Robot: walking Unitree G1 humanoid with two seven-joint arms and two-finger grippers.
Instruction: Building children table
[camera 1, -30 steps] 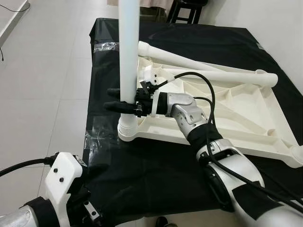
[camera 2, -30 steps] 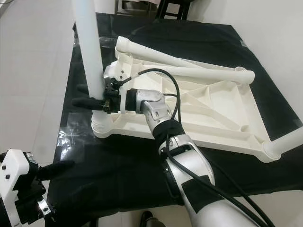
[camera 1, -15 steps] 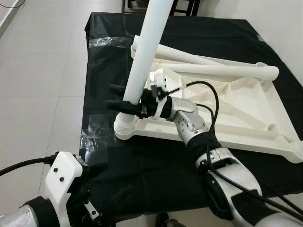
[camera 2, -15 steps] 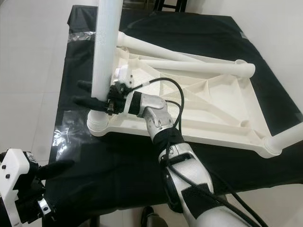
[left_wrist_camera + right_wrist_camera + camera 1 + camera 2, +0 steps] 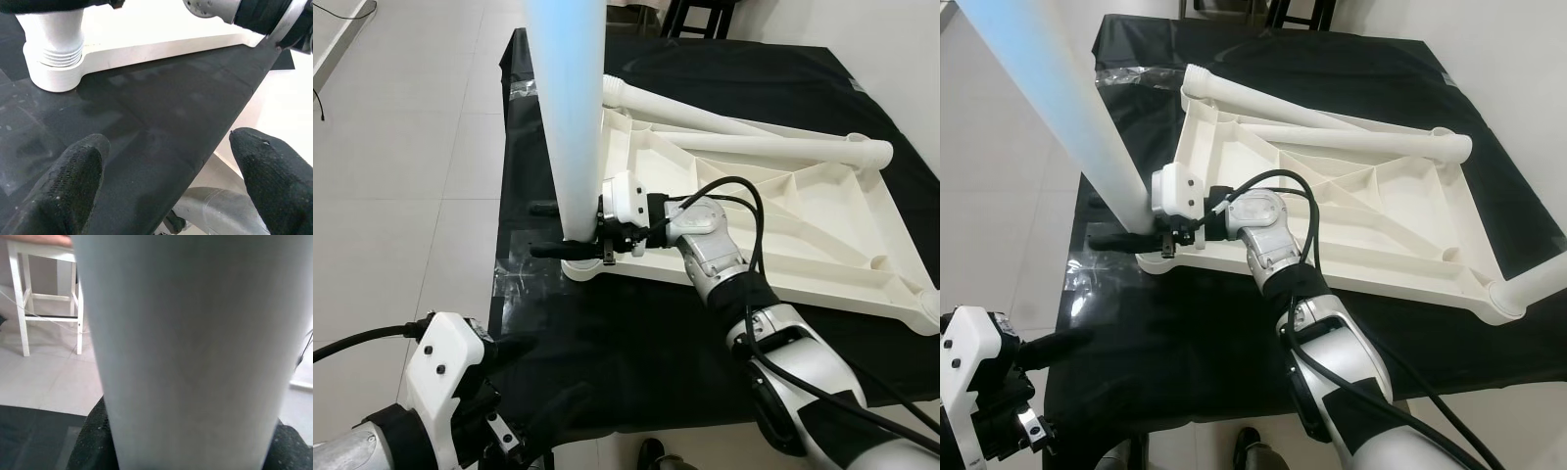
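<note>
Gripping the upright white leg near its base, the right claw seats it in the corner socket of the inverted tabletop on the worktop. Two legs lie unfitted. Left claw idle, released.

Work table draped in black sheeting, upturned white plastic tabletop lying flat on it, two loose white legs across its far side

head views downward, wrist views close
</note>
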